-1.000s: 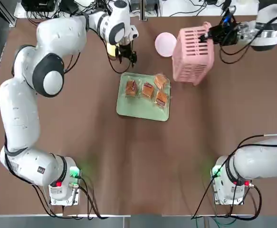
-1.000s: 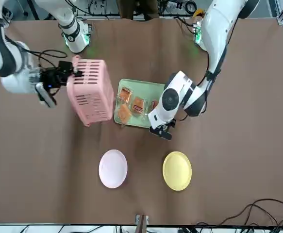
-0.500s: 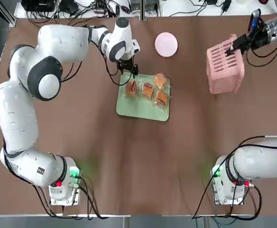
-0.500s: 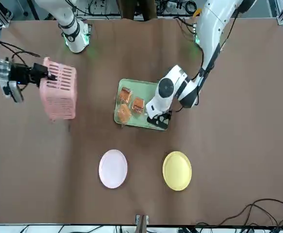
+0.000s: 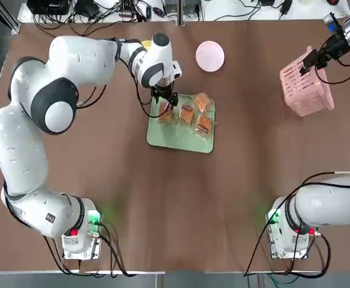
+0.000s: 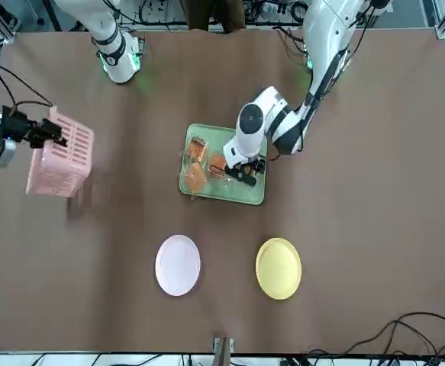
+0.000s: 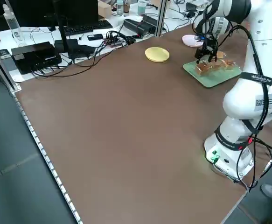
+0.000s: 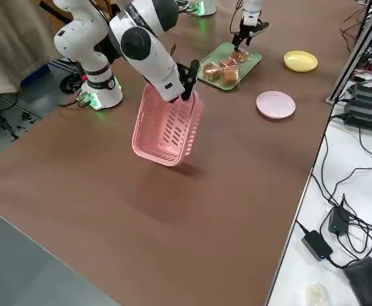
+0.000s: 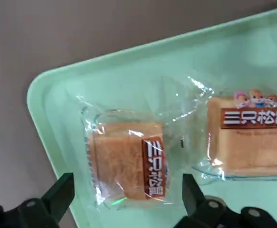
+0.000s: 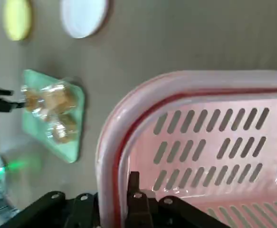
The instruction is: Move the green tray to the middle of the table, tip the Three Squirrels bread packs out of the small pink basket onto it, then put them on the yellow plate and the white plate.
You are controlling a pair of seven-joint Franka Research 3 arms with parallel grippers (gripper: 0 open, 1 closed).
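Note:
The green tray [image 5: 176, 137] lies mid-table with several Three Squirrels bread packs [image 5: 187, 114] on it. My left gripper [image 5: 164, 101] hangs open low over the tray's far left corner. One pack [image 9: 128, 166] lies between its spread fingers [image 9: 57, 194] in the left wrist view. My right gripper [image 5: 314, 57] is shut on the rim of the small pink basket [image 5: 307, 90], which hangs tilted and empty above the table's far right. The white plate [image 6: 178, 264] and the yellow plate [image 6: 278, 268] sit beyond the tray, both bare.
Cables and equipment crowd the bench [image 7: 56, 46] past the table's far edge. A metal post [image 8: 358, 44] stands at that edge. Both arm bases [image 5: 78, 237] stand at the near edge, with brown tabletop [image 5: 181, 204] between them.
My right gripper has carried the basket from beside the tray out to the far right. My left gripper has moved from near the yellow plate down over the tray's corner pack.

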